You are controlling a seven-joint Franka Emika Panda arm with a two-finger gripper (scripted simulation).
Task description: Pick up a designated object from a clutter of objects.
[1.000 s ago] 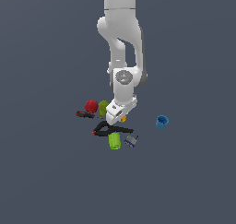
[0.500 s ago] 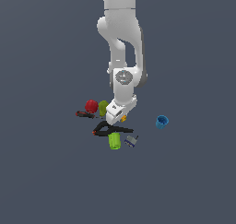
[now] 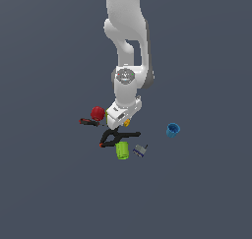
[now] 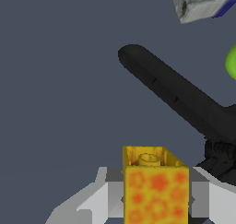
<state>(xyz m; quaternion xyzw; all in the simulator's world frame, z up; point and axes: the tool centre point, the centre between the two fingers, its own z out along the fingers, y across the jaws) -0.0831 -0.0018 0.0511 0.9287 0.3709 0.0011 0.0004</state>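
Note:
The designated object, a tiny orange-yellow block (image 4: 156,186), sits between my two grey fingers (image 4: 103,197) in the wrist view, and both pads press against its sides. In the exterior view it shows only as a small orange speck (image 3: 127,121) at the tip of my gripper (image 3: 123,123), which is lowered into the clutter of objects. The gripper is shut on the block. Whether the block rests on the floor or hangs just above it cannot be made out.
Around the gripper lie a red ball (image 3: 98,113), a black clamp (image 3: 118,135), a green cylinder (image 3: 121,150) and a grey-blue piece (image 3: 141,150). A blue cup (image 3: 173,130) stands apart toward the exterior view's right. A sliver of the yellow-green pear (image 3: 107,115) peeks from behind the hand.

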